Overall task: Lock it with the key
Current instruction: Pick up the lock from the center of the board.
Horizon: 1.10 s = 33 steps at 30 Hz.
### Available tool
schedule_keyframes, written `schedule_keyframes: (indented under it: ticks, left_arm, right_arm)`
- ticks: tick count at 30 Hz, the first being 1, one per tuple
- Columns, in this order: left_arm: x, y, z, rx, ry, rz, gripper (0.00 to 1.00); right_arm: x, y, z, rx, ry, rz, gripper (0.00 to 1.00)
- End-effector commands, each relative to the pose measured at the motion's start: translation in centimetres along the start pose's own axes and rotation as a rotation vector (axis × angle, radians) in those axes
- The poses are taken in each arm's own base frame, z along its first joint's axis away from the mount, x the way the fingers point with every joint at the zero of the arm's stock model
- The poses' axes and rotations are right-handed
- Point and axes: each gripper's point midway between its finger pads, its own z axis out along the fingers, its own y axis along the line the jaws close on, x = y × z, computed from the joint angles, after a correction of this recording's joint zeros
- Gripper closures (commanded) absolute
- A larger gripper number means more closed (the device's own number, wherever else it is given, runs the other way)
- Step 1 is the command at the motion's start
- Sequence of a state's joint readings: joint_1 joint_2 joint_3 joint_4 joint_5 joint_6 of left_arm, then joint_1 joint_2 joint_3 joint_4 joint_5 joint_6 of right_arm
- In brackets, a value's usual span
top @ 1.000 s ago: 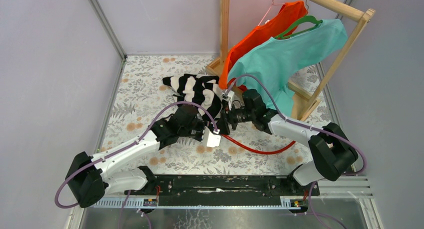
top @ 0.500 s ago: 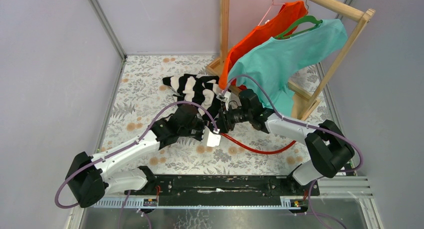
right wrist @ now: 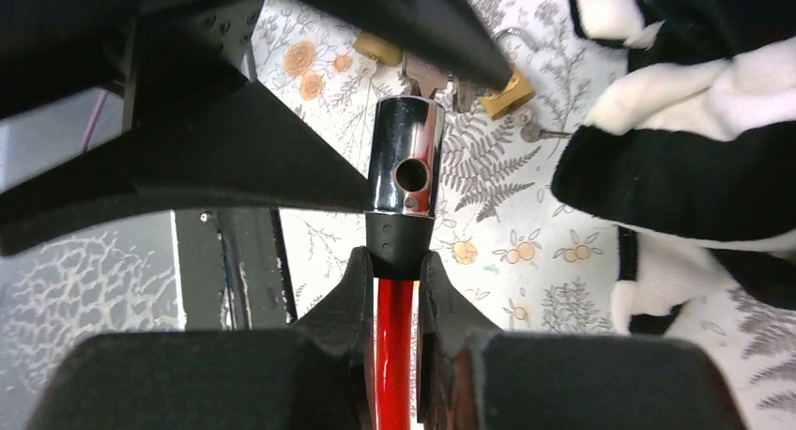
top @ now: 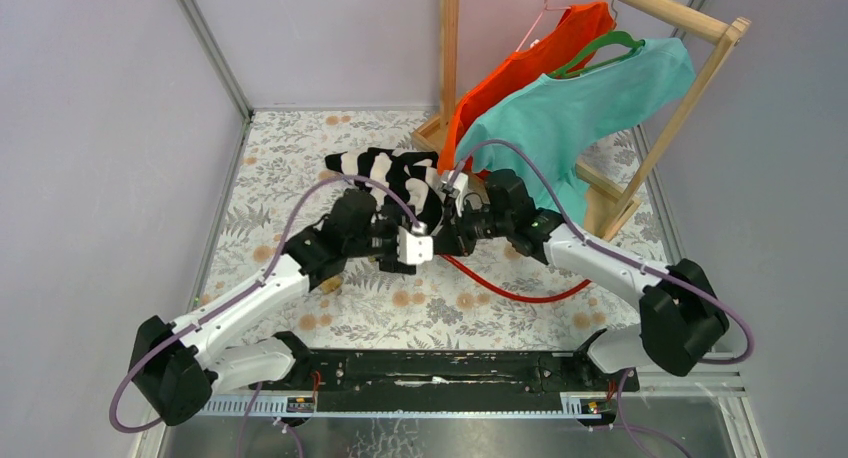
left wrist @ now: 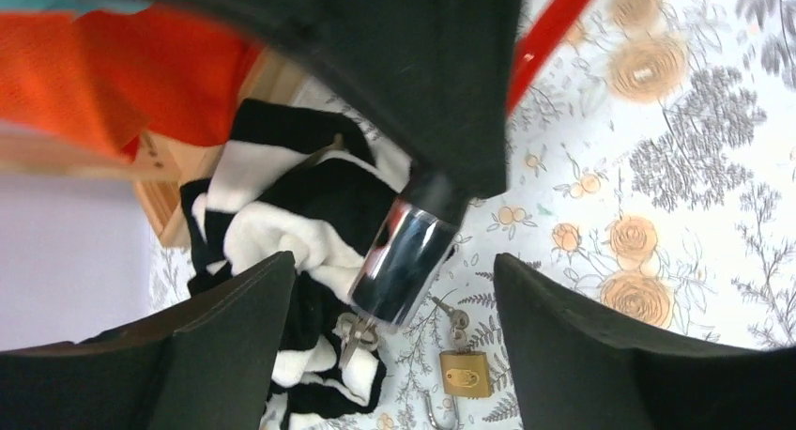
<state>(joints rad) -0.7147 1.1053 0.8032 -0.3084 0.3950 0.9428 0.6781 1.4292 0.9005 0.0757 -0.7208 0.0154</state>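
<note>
floral-patterned cloth covers the table (top: 290,168), grey walls stand round it, and a wooden rack (top: 690,108) at the far right carries an orange shirt (top: 530,63) and a teal shirt (top: 570,118). a black-and-white striped garment (top: 385,173) lies crumpled near the middle of the table, and both arms meet just in front of it. the right gripper (right wrist: 394,270) has its fingers pressed onto the cable lock (right wrist: 394,355), pinching the red cable right where it enters the black collar under the chrome head (right wrist: 405,167), which is held up off the cloth; a round hole shows in the side of that head. the rest of the red cable curves away across the table toward the right arm. the left gripper (left wrist: 392,261) has its fingers (left wrist: 235,336) spread wide, one on each side of the chrome head, with a gap showing on both sides. below the head a small brass padlock (left wrist: 465,372) lies on the cloth, with keys (left wrist: 355,334) just beside it at the edge of the striped garment; neither gripper touches them.
</note>
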Motion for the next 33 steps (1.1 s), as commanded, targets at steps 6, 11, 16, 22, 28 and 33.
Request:
schedule_keyframes:
  ticks: [6,11,16,22,28,33]
  left_arm:
    - [-5.3,8.1,-4.0,-0.171,-0.227,-0.340,0.08]
    - [-6.1,10.4,-5.5,-0.152,-0.295,-0.576,0.08]
    - [-6.1,11.4,-6.8,-0.166,-0.334,-0.813,0.10]
    - [-6.4,11.1,-5.9,-0.126,-0.386,-1.161,0.19]
    - [-6.1,11.8,-3.9,-0.068,-0.425,-1.346,0.22]
    - [-6.1,12.1,-3.5,-0.020,-0.487,-1.406,0.26]
  right_arm:
    - [-7.4,0.2,-4.3,0.153,-0.175,-0.179,1.00]
    - [-9.7,-0.4,-5.7,0.242,-0.232,-0.160,1.00]
    - [-11.3,-1.1,-6.7,0.316,-0.268,-0.145,1.00]
    - [-12.3,-2.1,-6.5,0.363,-0.285,-0.100,1.00]
    - [-12.6,-2.0,-5.7,0.328,-0.281,-0.065,1.00]
    - [-12.7,-1.4,-5.4,0.287,-0.274,-0.054,1.00]
